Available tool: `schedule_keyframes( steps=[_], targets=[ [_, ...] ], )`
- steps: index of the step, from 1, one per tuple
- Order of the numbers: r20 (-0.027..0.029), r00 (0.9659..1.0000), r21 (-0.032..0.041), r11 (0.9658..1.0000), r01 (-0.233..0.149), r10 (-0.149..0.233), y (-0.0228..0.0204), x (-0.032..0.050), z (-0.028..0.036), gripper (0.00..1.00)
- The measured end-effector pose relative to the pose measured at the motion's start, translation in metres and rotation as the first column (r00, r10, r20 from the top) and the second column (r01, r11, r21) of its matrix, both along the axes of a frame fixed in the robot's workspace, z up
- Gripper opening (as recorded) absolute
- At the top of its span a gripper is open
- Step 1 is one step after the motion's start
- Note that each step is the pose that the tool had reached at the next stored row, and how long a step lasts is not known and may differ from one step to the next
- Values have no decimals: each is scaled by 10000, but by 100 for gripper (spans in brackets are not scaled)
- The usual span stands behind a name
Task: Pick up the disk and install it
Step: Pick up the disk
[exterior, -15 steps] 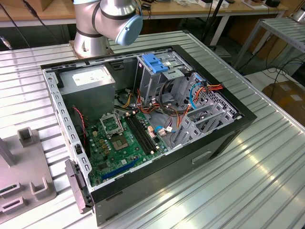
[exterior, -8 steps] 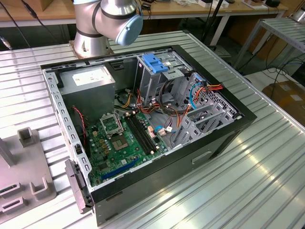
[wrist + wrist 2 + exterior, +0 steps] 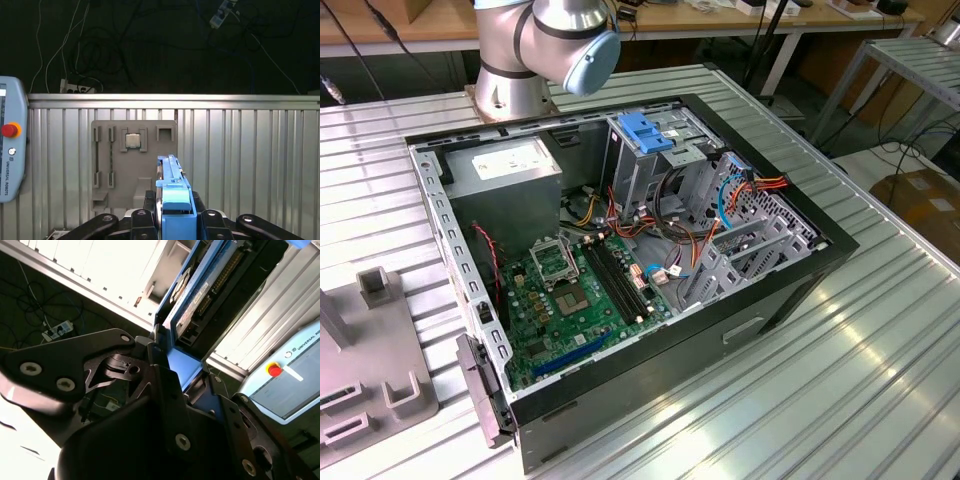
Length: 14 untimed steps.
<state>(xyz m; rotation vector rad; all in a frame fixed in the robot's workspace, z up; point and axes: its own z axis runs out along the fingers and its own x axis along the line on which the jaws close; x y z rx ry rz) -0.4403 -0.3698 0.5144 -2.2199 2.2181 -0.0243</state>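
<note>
Disk [image 3: 173, 186] is clamped edge-on between the black fingers [image 3: 142, 222] of the gripper [image 3: 174, 216], whose jaws are closed narrowly on its blue side rails. In the first wrist view it hangs in front of the ribbed metal worktop [image 3: 880, 330]. An open computer case [image 3: 770, 320] lies on its side across the middle of the worktop. The arm [image 3: 540, 40] rises from its base by the worktop's far edge, as the exterior view shows it. Inside the case a grey power supply [image 3: 505, 175] fills the corner nearest the arm's base. A green circuit board [image 3: 555, 310] covers the floor beside it. A grey plate [image 3: 150, 165] with slots lies on the worktop close to one edge, behind the held disk in the first wrist view. A pale control tablet [image 3: 10, 165] with a red button lies at the same edge, apart from the plate. A blue latch [image 3: 645, 130] tops the metal cage at the case's far side. One small square chip [image 3: 132, 141] sits in a recess of the plate.
</note>
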Motion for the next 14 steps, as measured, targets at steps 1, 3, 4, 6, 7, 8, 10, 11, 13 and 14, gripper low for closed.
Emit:
schedule_keyframes(
  steps=[1, 3, 4, 6, 7, 8, 10, 11, 13, 14],
  targets=[
    [0, 10000, 0, 10000, -1, 1, 0, 12, 0, 37],
    [0, 10000, 0, 10000, -1, 1, 0, 39, -1, 37],
    [0, 10000, -1, 10000, 0, 0, 0, 53, -1, 37],
    [0, 10000, 0, 10000, 0, 0, 0, 99, -2, 37],
    [0, 10000, 0, 10000, 0, 0, 0, 112, -2, 37],
    [0, 10000, 0, 10000, 0, 0, 0, 125, -2, 37],
    [0, 10000, 0, 10000, 0, 0, 0, 152, -2, 37],
    [0, 10000, -1, 10000, 0, 0, 0, 174, -2, 37],
    [0, 10000, 0, 10000, 0, 0, 0, 225, -2, 37],
    [0, 10000, 0, 10000, -1, 1, 0, 250, -2, 37]
  ],
)
